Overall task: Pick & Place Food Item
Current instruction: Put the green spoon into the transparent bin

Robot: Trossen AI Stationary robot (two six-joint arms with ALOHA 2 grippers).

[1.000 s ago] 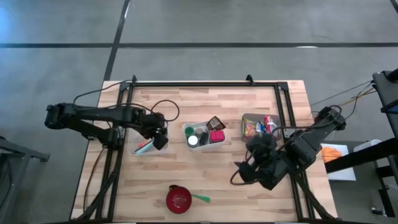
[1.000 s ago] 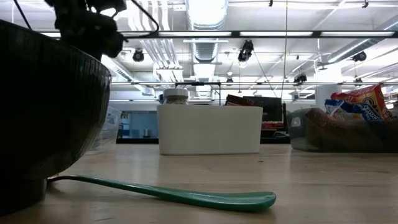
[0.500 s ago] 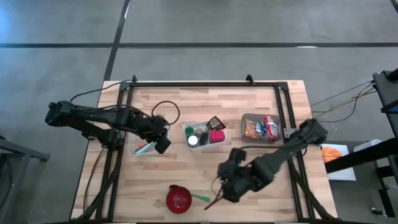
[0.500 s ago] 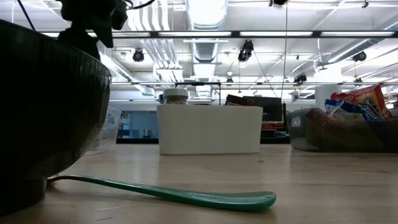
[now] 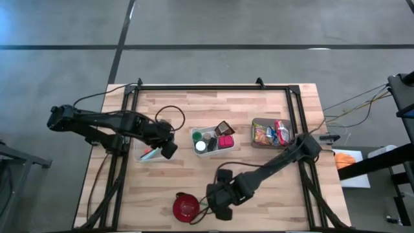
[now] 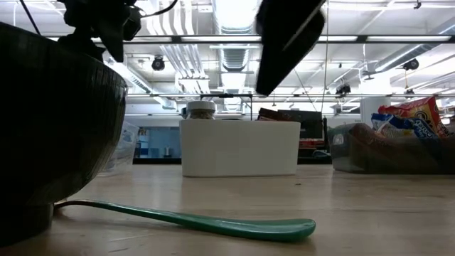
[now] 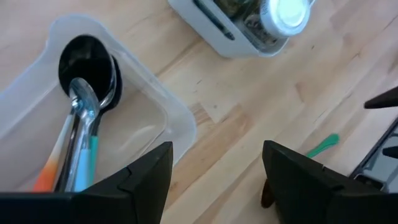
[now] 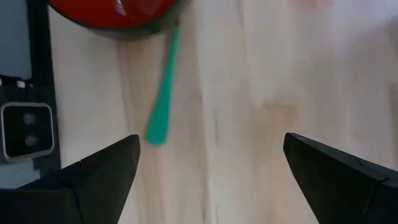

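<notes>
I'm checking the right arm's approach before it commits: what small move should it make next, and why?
Probably lower the right gripper onto the green spoon. Its fingers are wide open and empty, and its wrist view shows the spoon handle lying flat on the table beside the red bowl, a little off-centre between the fingers, so a slight sideways shift first seems wise.

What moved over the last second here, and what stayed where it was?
The right gripper swung from the table's right side, near the snack bin, across to the front, ending beside the red bowl above the green spoon, jaws open and empty. The left gripper barely shifted over the utensil tray. Bowl, spoon, white bin unmoved.
</notes>
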